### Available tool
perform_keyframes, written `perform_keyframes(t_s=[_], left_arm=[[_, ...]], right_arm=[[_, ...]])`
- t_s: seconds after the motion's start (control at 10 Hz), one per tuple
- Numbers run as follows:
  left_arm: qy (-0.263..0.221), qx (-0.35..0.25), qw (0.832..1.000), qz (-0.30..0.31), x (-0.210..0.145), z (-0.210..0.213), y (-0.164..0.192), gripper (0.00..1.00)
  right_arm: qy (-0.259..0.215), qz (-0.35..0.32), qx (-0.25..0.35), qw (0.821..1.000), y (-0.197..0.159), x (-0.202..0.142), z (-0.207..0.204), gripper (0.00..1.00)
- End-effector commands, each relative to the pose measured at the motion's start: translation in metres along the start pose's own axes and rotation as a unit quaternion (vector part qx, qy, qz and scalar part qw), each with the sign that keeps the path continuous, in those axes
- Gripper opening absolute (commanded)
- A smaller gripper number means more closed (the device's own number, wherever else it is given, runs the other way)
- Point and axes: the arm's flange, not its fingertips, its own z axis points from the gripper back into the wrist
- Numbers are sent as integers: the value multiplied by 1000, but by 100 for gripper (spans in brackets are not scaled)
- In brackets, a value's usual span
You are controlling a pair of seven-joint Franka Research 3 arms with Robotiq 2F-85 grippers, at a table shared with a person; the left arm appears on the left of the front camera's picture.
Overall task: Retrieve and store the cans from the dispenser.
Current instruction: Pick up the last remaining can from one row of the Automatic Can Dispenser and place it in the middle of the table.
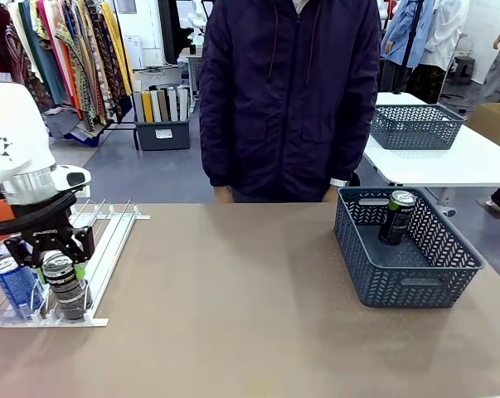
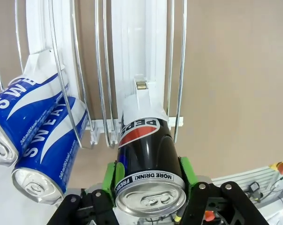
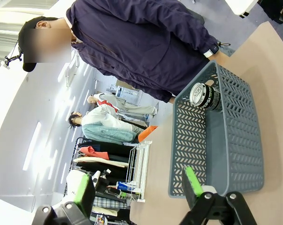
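The white wire-railed dispenser [image 1: 109, 240] lies at the table's left. My left gripper [image 1: 60, 264] is shut on a black can [image 1: 63, 286] standing at the rack's near end; in the left wrist view the green pads [image 2: 109, 174] press both sides of that black can [image 2: 146, 154]. Two blue cans [image 2: 38, 136] lie in the neighbouring rail, also seen as blue cans [image 1: 13, 278] in the front view. Another black can [image 1: 396, 217] stands in the dark mesh basket [image 1: 449, 278]. My right gripper [image 3: 139, 190] hangs open in the air, with that basket [image 3: 225, 140] and its can [image 3: 203, 96] beyond it.
A person in a dark jacket [image 1: 291, 91] stands at the far edge, hands low by the table. A second table with another mesh basket [image 1: 415, 124] stands behind at right. Bare tabletop [image 1: 233, 307] stretches between dispenser and basket.
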Motion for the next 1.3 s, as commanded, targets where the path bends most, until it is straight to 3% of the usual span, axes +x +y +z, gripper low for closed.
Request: perform_keyframes(t_s=[0.0,0.2,0.5,0.8,0.9,1.2], left_arm=[[-10,6,1000,12,3,4,-1,0],[-37,2,999,11,-6,23,2,0],[-81,12,997,-14,-44,101,-8,0],[-179,2,983,-31,-97,162,-13,0],[-113,2,993,-24,-68,134,-13,0],[-113,2,993,-24,-68,134,-13,0]], right_arm=[[-5,-6,6,1000,4,3,0,100],[-5,-6,6,1000,4,3,0,100],[-5,-6,6,1000,4,3,0,100],[-5,-6,6,1000,4,3,0,100],[-5,-6,6,1000,4,3,0,100],[-5,-6,6,1000,4,3,0,100]])
